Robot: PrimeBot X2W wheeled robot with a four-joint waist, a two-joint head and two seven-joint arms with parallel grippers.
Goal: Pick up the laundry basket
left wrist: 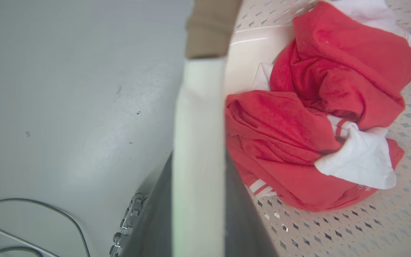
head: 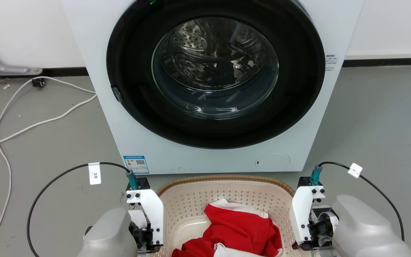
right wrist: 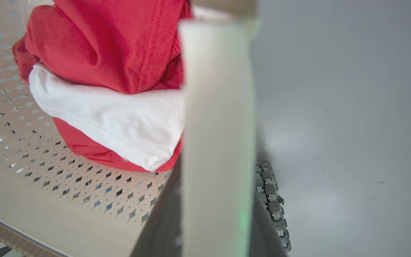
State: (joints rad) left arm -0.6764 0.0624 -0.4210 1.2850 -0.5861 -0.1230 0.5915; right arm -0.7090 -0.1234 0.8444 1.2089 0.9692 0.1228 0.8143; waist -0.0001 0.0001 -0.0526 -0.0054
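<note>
Laundry basket (head: 223, 177) is set on floor, just before washer (head: 205, 159), w/ red/white clothes (head: 241, 228) inside. L gripper (left wrist: 198, 157) & R gripper (right wrist: 218, 157) are each clamped narrow on opp. side walls.

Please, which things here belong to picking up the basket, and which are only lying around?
For the job: basket; left gripper and right gripper, each astride a basket wall.
Only around: clothes in the basket; washing machine; floor cables.
</note>
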